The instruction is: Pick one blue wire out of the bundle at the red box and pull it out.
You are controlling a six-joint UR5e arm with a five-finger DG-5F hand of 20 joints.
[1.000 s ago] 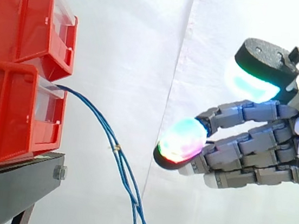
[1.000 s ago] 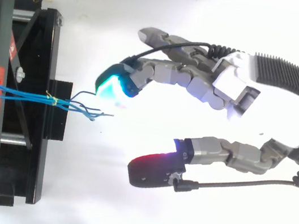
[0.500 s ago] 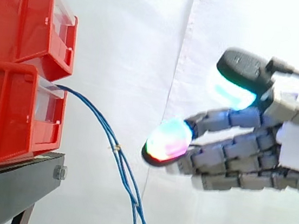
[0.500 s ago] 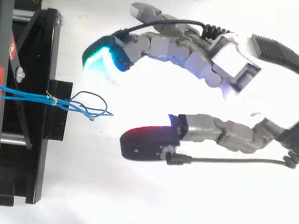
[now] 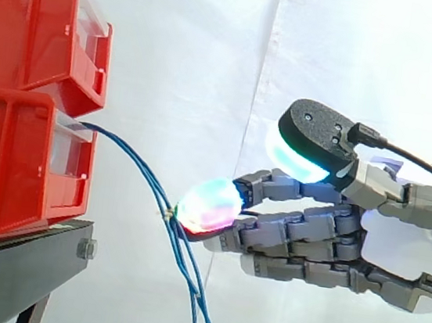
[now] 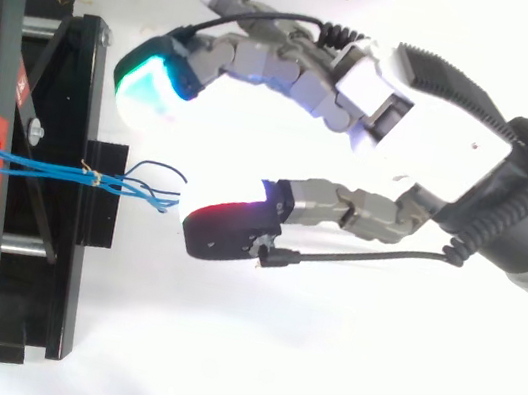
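Two red bins stand one upon the other at the left, on a black stand (image 5: 13, 271), before a white curtain (image 5: 190, 48). The upper red bin (image 5: 28, 20) has nothing to do with the wires. The bundle of thin blue wires (image 5: 133, 163) comes out from the front of the lower red bin (image 5: 10, 168). It slopes down to the right and then hangs down past the bottom edge of the side view. About halfway along, a small yellowish tie (image 5: 168, 214) holds the wires together. Seen from above, the wires run to the right across the stand, and their loose ends fan out a little beyond the tie.

The hand (image 5: 402, 251) reaches in from the right. Its fingers (image 5: 302, 227) are stretched nearly straight toward the bins, and the thumb (image 5: 313, 138) is held well apart from them, so the hand is wide and grips nothing. From the side, one glowing fingertip is right at the bundle, close beside the tie; whether it touches the wires, I cannot tell. From above, the fingertips are on the far side of the wires and the thumb pad is on the near side, just right of the loose ends. The wire ends lie right by the thumb pad, well apart from the fingertips.
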